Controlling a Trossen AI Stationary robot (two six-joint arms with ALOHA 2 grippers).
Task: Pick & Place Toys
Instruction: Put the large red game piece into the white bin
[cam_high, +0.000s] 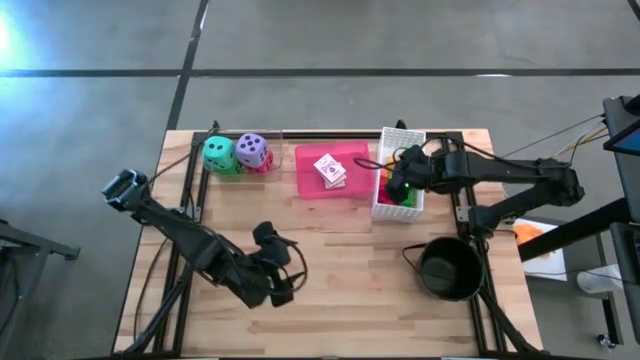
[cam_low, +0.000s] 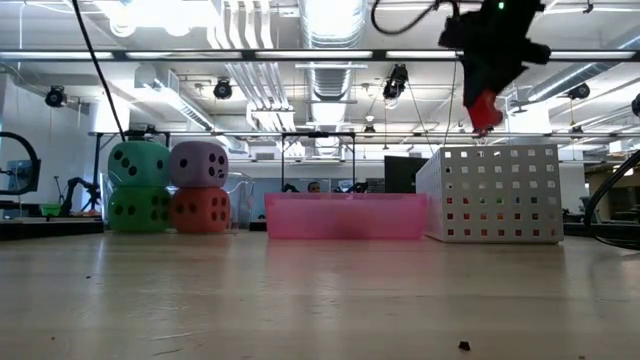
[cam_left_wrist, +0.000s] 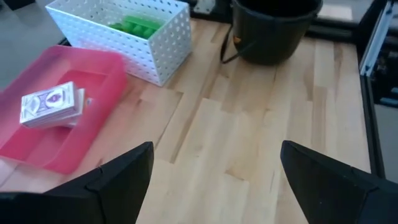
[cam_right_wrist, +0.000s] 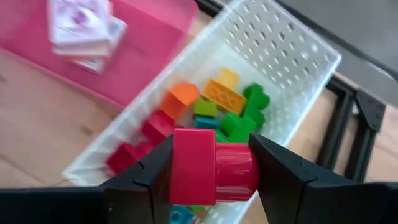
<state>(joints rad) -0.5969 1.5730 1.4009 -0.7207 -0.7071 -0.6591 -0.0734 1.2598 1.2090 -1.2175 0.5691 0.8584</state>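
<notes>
Right gripper (cam_right_wrist: 211, 167) clamps 1 red brick (cam_right_wrist: 211, 167) above the white basket (cam_high: 384, 205), seemingly poised to drop it among the bricks (cam_right_wrist: 217, 102) inside. Left gripper (cam_left_wrist: 211, 180) moves with its fingers spread over the table (cam_left_wrist: 249, 124). 4 dice (cam_low: 168, 187) sit stacked in 2 pairs; card packs (cam_high: 330, 170) lie in 1 pink tray (cam_high: 345, 188).

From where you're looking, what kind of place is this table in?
Probably a robotics lab or workshop. The low view shows an open ceiling with exposed ducts and strip lights, while the high view shows a wooden table on a bare concrete floor.
</notes>
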